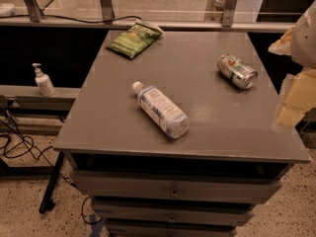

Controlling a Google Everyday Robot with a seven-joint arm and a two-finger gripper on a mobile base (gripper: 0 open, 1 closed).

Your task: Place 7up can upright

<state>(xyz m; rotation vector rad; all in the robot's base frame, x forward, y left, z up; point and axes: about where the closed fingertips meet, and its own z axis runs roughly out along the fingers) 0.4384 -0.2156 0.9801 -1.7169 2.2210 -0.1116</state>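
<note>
silver-green 7up can (237, 71) lies sideways; end effector (292, 105) seemingly far right.

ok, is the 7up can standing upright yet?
No: the 7up can lies on its side on the cabinet top, with the end effector at the right edge, apart from it.

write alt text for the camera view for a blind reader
A 7up can lies on its side near the right rear of a grey cabinet top, with the end effector at the view's right edge, apart from it. A water bottle lies on its side mid-top, and a green snack bag sits at the far left corner.
</note>
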